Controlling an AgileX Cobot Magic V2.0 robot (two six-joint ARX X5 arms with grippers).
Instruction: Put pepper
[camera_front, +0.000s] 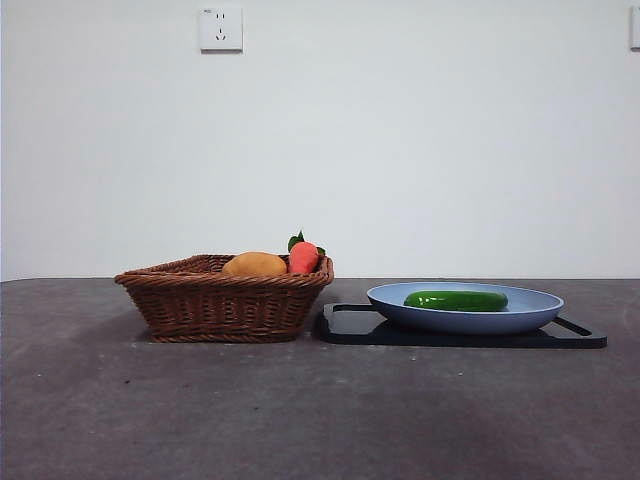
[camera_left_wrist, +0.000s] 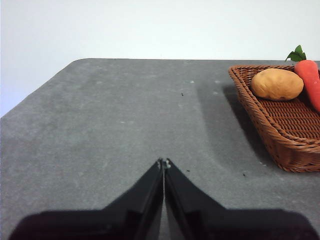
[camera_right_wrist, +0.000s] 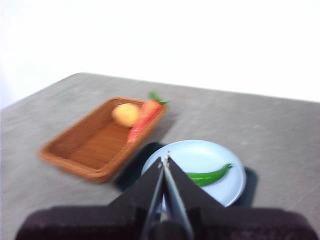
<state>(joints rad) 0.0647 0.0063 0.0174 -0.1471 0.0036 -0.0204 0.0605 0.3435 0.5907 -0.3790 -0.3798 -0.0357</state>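
The pepper (camera_front: 456, 300) is a glossy dark green, elongated vegetable lying in the blue plate (camera_front: 530, 312), which rests on a black tray (camera_front: 580, 338). In the right wrist view the pepper (camera_right_wrist: 209, 176) lies across the plate (camera_right_wrist: 200, 152), well beyond my right gripper (camera_right_wrist: 164, 161), which is held high and back from the plate with its jaws shut and nothing in them. My left gripper (camera_left_wrist: 163, 163) is shut and empty over bare table, well apart from the basket (camera_left_wrist: 280, 135). Neither arm appears in the front view.
A brown wicker basket (camera_front: 225, 300) stands left of the tray, holding a yellow-orange rounded potato (camera_front: 254, 265) and a red-orange carrot with green leaves (camera_front: 303, 256). The grey table (camera_front: 300, 410) stretches in front. A wall socket (camera_front: 221, 29) is on the wall behind.
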